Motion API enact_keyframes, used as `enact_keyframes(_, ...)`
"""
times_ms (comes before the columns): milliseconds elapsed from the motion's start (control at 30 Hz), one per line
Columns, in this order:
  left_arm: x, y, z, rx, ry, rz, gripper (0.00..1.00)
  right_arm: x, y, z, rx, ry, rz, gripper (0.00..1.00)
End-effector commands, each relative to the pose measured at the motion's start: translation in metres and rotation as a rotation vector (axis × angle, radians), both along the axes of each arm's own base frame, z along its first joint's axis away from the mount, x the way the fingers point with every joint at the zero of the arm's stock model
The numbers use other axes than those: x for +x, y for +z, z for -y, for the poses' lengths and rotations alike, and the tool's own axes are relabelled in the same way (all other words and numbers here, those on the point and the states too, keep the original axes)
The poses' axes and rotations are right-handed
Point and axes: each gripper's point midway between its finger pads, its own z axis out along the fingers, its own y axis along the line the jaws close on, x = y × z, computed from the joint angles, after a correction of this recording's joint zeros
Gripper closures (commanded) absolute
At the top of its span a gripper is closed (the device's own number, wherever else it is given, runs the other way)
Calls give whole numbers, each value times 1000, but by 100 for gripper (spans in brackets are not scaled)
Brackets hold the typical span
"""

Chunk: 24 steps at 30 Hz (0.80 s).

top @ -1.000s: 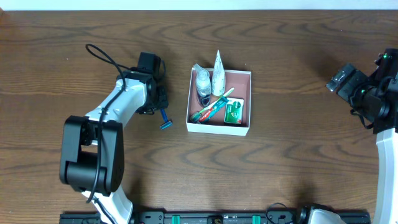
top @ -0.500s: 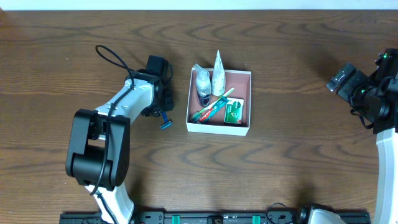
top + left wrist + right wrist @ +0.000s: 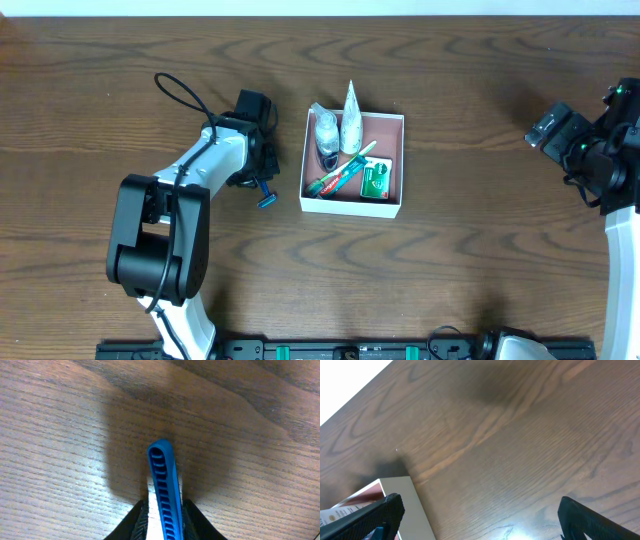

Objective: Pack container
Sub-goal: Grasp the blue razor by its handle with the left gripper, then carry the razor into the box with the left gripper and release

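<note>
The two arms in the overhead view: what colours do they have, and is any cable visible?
Both arms have white links and black joints. The left arm carries a looping black cable; the right arm shows a small green light.

The container (image 3: 350,209) sits in the middle of the table (image 3: 480,250). A razor (image 3: 266,195) lies at its 9 o'clock, just beside it. Inside, a bottle (image 3: 326,132) lies at 11 o'clock and a small pack (image 3: 375,181) at 5.

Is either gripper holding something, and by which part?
The left gripper is closing on the blue razor's ribbed handle but does not hold it yet; the right gripper is open and holds nothing.
</note>
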Motion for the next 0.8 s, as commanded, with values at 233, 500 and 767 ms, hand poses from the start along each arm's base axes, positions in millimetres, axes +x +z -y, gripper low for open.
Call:
enact_keyframes(233, -17, 1, -1, 3, -99, -77, 94, 0, 2, 2, -7, 6, 5, 1)
enact_keyframes(500, -18, 96, 5, -9, -211, 49, 94, 0, 2, 2, -7, 6, 5, 1)
enact_keyframes(767, -40, 204, 71, -36, -721, 398, 94, 0, 2, 2, -7, 6, 5, 1)
